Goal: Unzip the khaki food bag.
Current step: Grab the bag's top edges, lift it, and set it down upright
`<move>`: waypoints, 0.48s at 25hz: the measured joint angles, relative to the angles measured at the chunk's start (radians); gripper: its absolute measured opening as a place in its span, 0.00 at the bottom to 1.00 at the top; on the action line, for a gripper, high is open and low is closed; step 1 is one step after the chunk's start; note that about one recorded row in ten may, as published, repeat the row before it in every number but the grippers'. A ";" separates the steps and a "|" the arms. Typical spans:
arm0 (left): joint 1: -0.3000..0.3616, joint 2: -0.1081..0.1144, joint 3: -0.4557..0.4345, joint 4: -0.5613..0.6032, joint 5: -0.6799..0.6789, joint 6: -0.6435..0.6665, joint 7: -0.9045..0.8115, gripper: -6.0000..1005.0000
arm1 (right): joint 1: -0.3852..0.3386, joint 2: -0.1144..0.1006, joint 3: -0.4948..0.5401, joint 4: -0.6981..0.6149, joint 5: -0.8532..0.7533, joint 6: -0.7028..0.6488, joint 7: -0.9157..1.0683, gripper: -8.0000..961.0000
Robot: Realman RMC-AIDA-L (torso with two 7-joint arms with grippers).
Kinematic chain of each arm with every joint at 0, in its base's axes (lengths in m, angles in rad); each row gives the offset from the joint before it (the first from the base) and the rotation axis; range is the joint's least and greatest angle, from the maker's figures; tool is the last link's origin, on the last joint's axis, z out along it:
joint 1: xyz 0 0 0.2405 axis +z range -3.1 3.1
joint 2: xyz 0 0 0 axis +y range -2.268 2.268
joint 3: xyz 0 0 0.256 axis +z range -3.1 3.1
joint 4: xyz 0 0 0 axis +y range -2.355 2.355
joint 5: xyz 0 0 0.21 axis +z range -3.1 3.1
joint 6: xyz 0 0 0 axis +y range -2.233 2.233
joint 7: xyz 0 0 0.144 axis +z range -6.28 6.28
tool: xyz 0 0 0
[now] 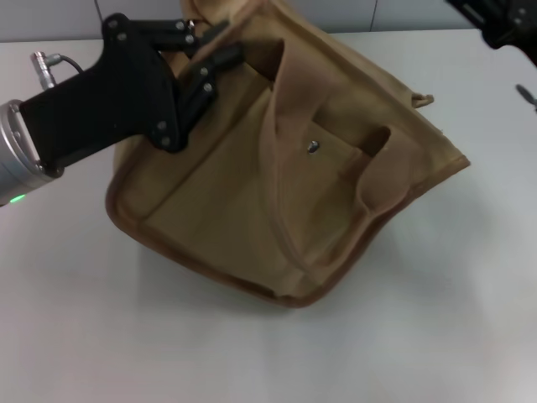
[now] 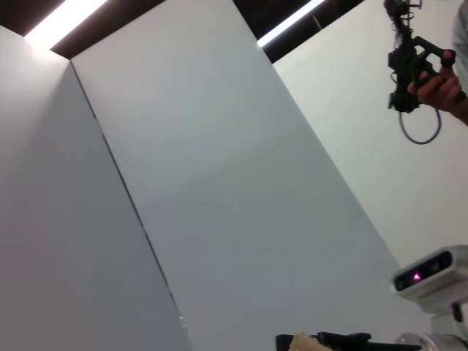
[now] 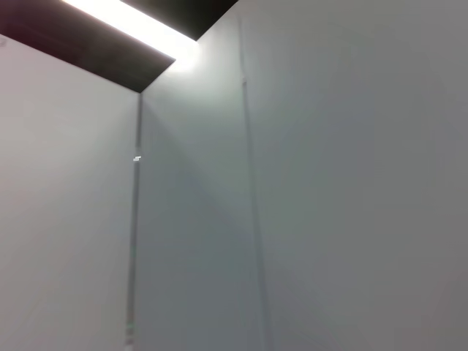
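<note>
We see our left gripper [image 1: 220, 52] reaching in from the table's left edge, fingers close together. Our right arm [image 1: 495, 21] sits at the far right corner.

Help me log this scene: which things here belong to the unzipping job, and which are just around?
Part of the job:
- khaki bag, tilted on the table
- left tool, at the bag's top edge
- right tool, off at the far right corner

Just around:
- white table
- grey wall panels

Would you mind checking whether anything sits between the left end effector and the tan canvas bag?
Nothing visible does: the left end effector is already gripping the boxy tan canvas bag's upper edge.
</note>
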 joint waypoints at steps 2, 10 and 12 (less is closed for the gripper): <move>0.000 0.000 0.010 0.000 0.000 -0.001 0.000 0.09 | 0.014 0.000 -0.040 -0.003 0.000 0.006 0.035 0.88; 0.000 -0.003 0.059 0.001 -0.003 -0.003 0.001 0.09 | 0.075 0.000 -0.158 -0.013 0.002 0.053 0.094 0.88; 0.000 -0.004 0.063 -0.001 -0.003 -0.004 0.002 0.09 | 0.089 0.000 -0.187 -0.013 0.004 0.069 0.101 0.88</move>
